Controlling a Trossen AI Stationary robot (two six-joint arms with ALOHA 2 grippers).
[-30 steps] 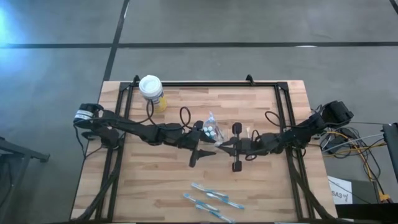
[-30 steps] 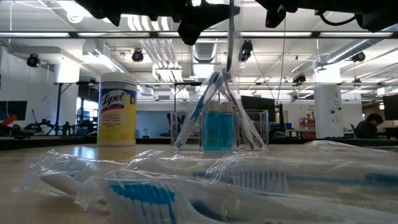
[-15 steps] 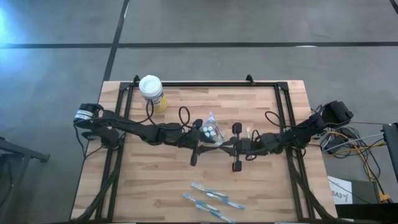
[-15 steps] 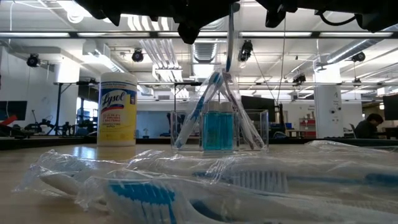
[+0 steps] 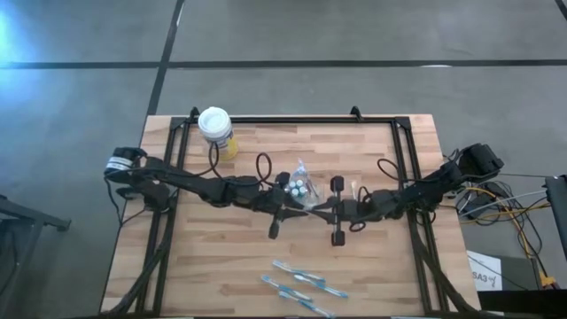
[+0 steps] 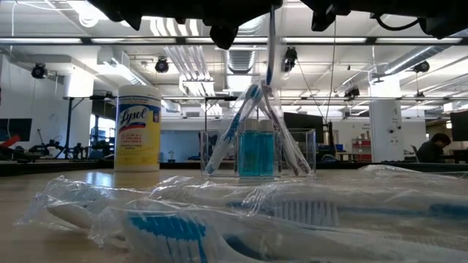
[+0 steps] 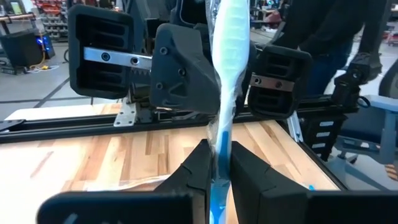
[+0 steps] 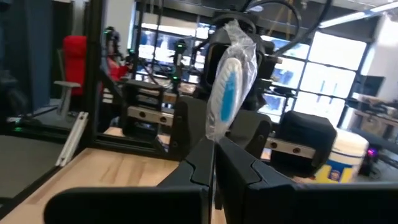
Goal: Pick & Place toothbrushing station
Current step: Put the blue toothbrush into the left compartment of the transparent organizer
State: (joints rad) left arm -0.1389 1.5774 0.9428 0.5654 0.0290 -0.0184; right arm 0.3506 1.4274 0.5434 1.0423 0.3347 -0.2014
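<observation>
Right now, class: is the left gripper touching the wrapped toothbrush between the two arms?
Touching. In the left wrist view the left gripper has both fingers pressed against the wrapped toothbrush, with no gap on either side.

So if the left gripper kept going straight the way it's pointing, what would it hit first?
Most likely the right gripper. The left gripper is shut on the wrapped toothbrush, and the right gripper faces it just ahead, shut on the same brush. How much gap lies between them is unclear.
</observation>
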